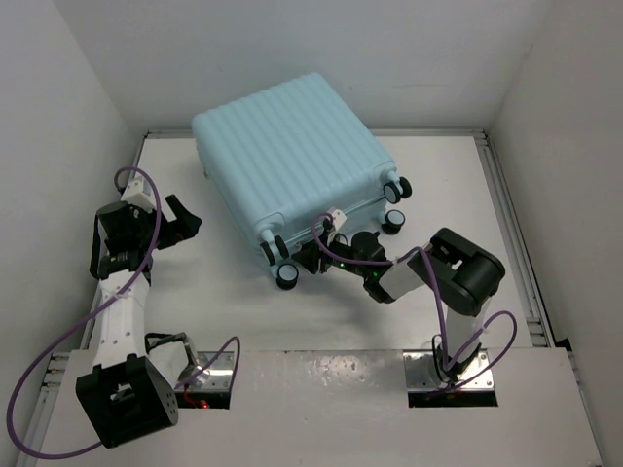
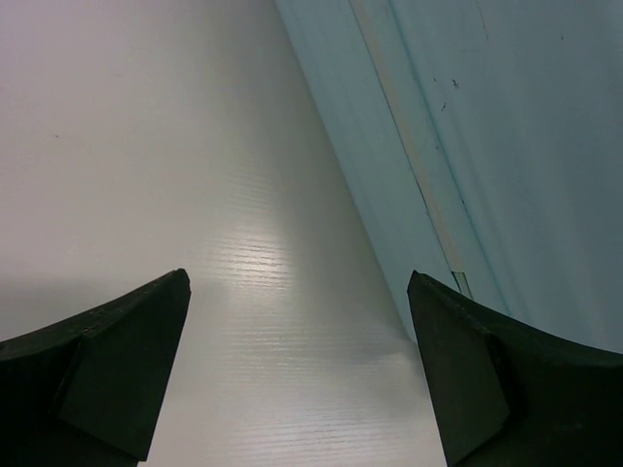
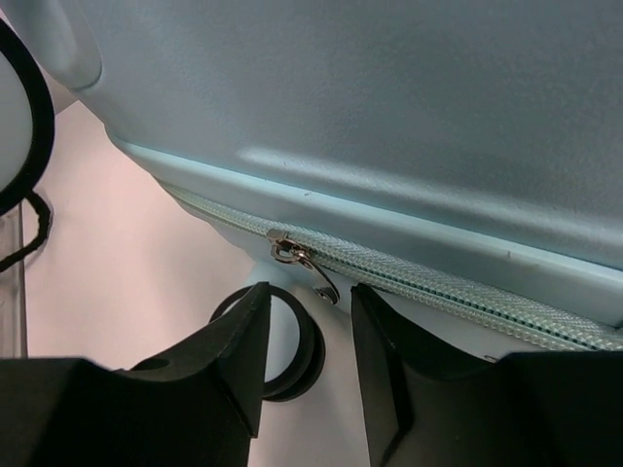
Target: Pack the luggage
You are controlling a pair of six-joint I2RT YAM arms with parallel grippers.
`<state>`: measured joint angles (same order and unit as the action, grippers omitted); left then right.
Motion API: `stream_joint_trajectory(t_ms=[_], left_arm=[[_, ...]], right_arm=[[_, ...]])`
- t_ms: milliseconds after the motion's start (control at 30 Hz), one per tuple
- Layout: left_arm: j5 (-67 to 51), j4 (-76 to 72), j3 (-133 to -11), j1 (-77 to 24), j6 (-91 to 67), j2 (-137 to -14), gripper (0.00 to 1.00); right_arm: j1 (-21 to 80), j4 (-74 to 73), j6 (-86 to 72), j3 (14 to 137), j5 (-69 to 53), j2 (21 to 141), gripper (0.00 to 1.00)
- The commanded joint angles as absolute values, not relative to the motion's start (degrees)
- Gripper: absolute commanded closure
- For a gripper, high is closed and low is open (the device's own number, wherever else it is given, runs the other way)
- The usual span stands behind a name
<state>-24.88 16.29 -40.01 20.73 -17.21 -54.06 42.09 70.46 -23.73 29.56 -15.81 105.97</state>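
Luggage (image 1: 292, 161) shows ribbed aqua hard shell, woven zipper (image 3: 409, 277), round black wheels (image 1: 288, 276).

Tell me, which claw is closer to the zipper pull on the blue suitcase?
The right claw. It sits just under the zipper pull on the suitcase's near end. The left claw hangs open beside the suitcase's left side, away from the pull.
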Motion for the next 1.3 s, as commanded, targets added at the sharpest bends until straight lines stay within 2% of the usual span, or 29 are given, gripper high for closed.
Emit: stream_joint_trajectory(t_ms=[0,267,433,933,1033,1067,1133,1267], left_arm=[[-26.3,15.2,-40.7,21.5,-17.5,-53.3,0.01],[-26.3,15.2,-40.2,21.5,-17.5,-52.7,0.01],[-26.8,15.2,-39.6,21.5,-17.5,-52.7,0.01],[-27.3,15.2,-39.1,21.5,-17.5,-52.7,0.01],[-27.3,15.2,-39.1,21.5,-17.5,-52.7,0.01],[-27.3,15.2,-39.1,21.5,-17.5,-52.7,0.01],[-27.9,15.2,-39.1,21.5,-17.5,-52.7,0.01],[-30.4,15.2,-39.1,21.0,-17.0,-49.3,0.03]], right_arm=[[41.4,93.0,-23.5,33.1,-12.6,102.0,0.62],[41.4,93.0,-23.7,33.7,-12.2,101.0,0.64],[41.4,92.9,-24.2,34.4,-12.7,100.7,0.73],[41.4,92.9,-24.8,35.3,-13.4,98.8,0.76],[41.5,92.9,-24.2,35.4,-13.4,99.4,0.82],[41.3,93.0,-24.0,35.4,-13.6,99.7,0.89],[41.4,92.9,-23.6,35.4,-13.2,100.0,0.98],[41.5,92.9,-23.3,35.5,-12.2,100.3,1.00]])
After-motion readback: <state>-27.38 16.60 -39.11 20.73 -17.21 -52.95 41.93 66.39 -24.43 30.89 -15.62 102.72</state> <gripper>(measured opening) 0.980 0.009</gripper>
